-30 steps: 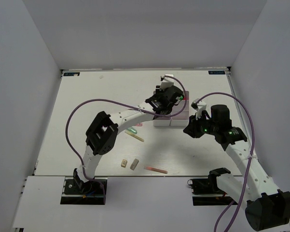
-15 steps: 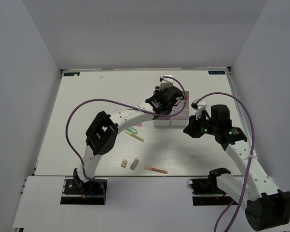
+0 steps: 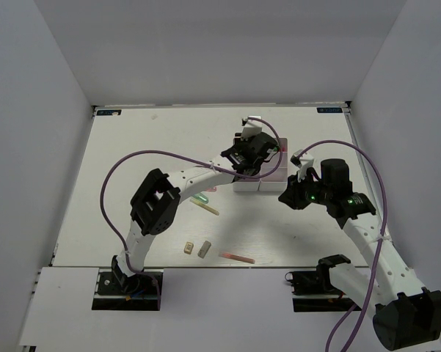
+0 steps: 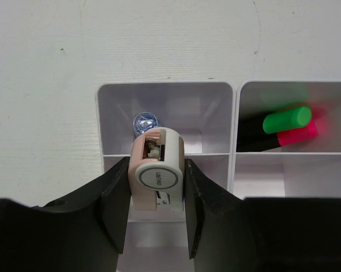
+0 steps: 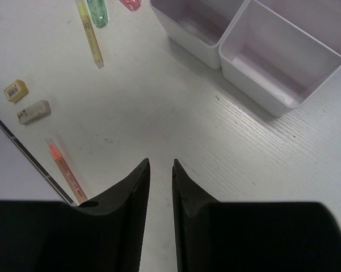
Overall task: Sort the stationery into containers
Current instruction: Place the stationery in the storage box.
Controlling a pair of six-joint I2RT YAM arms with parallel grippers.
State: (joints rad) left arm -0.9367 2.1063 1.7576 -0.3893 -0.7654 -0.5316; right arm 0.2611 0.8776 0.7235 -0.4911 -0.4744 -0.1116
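Since my left gripper (image 4: 157,190) clamped the pink-and-white object (image 4: 156,164) above the compartment's (image 4: 193,113) six-o'clock divider (image 4: 213,153), releasing risked straddling it; right gripper's (image 5: 160,170) jaws sat almost together, empty.

Table (image 3: 132,147): white, lightly scuffed top. Walls (image 3: 220,51): plain white, behind and beside the table. Label (image 3: 106,112): small, at the table's far left corner.
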